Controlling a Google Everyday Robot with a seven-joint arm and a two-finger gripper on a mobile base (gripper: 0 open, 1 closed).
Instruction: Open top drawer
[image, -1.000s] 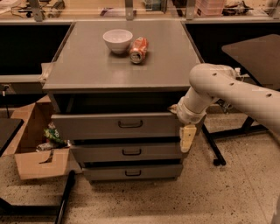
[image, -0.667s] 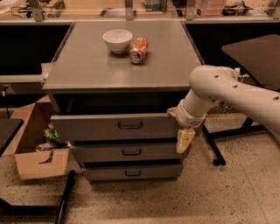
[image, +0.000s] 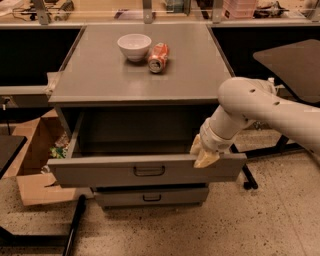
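Where end effector rests, drawer gapes.

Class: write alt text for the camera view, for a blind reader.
The top drawer of a grey cabinet is pulled far out, the gripper at its front's upper right edge. A white bowl and tipped can sit on top.

White arm bent in from right, gripper pointing downward
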